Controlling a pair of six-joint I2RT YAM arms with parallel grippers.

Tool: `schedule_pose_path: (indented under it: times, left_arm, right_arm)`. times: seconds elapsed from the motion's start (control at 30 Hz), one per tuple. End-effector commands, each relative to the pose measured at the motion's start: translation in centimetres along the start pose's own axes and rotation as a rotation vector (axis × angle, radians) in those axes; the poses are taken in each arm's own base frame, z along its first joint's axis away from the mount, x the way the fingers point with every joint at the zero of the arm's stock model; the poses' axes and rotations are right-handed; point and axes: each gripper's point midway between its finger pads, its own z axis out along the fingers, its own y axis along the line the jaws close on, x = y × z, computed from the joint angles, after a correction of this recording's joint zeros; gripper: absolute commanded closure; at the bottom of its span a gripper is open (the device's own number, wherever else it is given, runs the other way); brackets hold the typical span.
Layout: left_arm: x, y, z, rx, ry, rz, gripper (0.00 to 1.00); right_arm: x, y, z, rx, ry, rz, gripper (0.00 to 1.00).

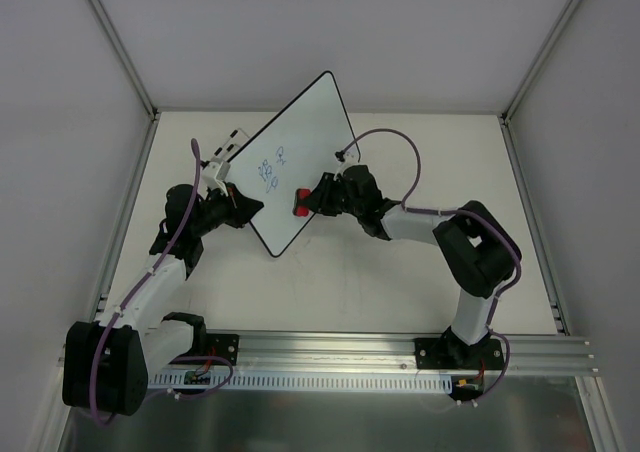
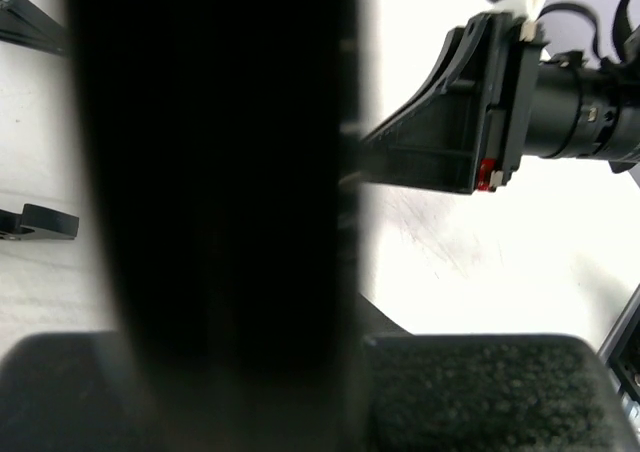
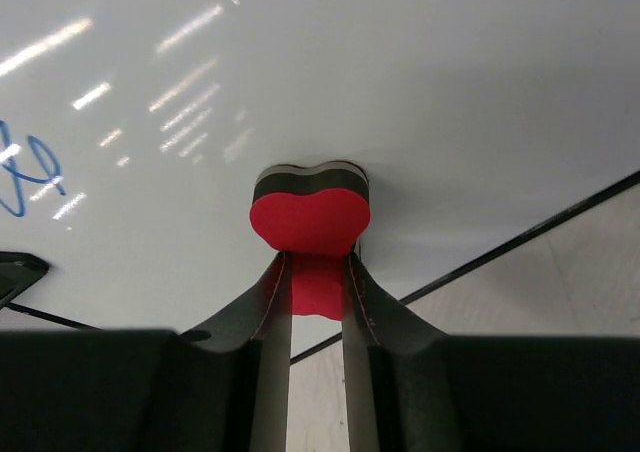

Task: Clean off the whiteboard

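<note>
Large flat white rectangular whiteboard [image 1: 310,137] with thin black rim, propped tilted on the pale worktop [image 1: 400,282], one rounded corner pointing away from the arms. Blue scribbles [image 1: 272,165] left of centre on its face. The left pincer [image 1: 250,210] grips the board's lower left edge. The right pincer [image 1: 312,200] is clamped on a small red eraser [image 1: 302,205], which is pressed to the board face, below and right of the scribbles.

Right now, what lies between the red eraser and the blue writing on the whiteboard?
Nothing: in the right wrist view, bare whiteboard surface separates the eraser from the blue writing.
</note>
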Motion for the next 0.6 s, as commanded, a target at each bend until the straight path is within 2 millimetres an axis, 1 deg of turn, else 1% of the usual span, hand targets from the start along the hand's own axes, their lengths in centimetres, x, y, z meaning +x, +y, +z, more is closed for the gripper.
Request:
schedule_pose_path:
  times: [0.0, 0.07, 0.17, 0.2, 0.27, 0.3, 0.4, 0.43, 0.53, 0.57]
  left_arm:
    - [3.3, -5.0, -0.7, 0.238, 0.168, -0.047, 1.00]
    - [3.3, -5.0, -0.7, 0.241, 0.168, -0.048, 1.00]
    - [3.4, -5.1, -0.8, 0.245, 0.170, -0.052, 1.00]
    - [3.4, -5.1, -0.8, 0.244, 0.170, -0.052, 1.00]
    - [3.4, -5.2, -0.8, 0.245, 0.170, -0.052, 1.00]
    - [3.4, -5.1, -0.8, 0.245, 0.170, -0.053, 1.00]
    - [3.5, -5.2, -0.8, 0.249, 0.172, -0.052, 1.00]
    - [3.4, -5.2, -0.8, 0.249, 0.171, -0.051, 1.00]
    - [3.5, -5.3, -0.8, 0.252, 0.173, -0.048, 1.00]
    - [3.5, -5.4, -0.8, 0.254, 0.172, -0.046, 1.00]
  right_arm:
    - [1.0, -1.4, 0.2, 0.030, 0.004, 0.049, 1.00]
    - [0.9, -1.4, 0.5, 0.024, 0.003, 0.054, 1.00]
    - [0.2, -0.7, 0.7, 0.004, -0.007, 0.041, 1.00]
    - [-0.7, 0.2, 0.7, -0.014, -0.024, 0.024, 1.00]
    - [-1.9, 1.0, 0.7, -0.030, -0.050, 0.005, 1.00]
    - [-3.2, 2.3, 0.6, -0.054, -0.076, -0.010, 1.00]
    - [-5.4, 4.4, 0.4, -0.093, -0.114, -0.053, 1.00]
    - [-7.1, 5.9, 0.2, -0.120, -0.147, -0.082, 1.00]
    - [-9.1, 8.1, -0.1, -0.155, -0.184, -0.119, 1.00]
    - [-10.6, 9.4, -0.2, -0.177, -0.213, -0.135, 1.00]
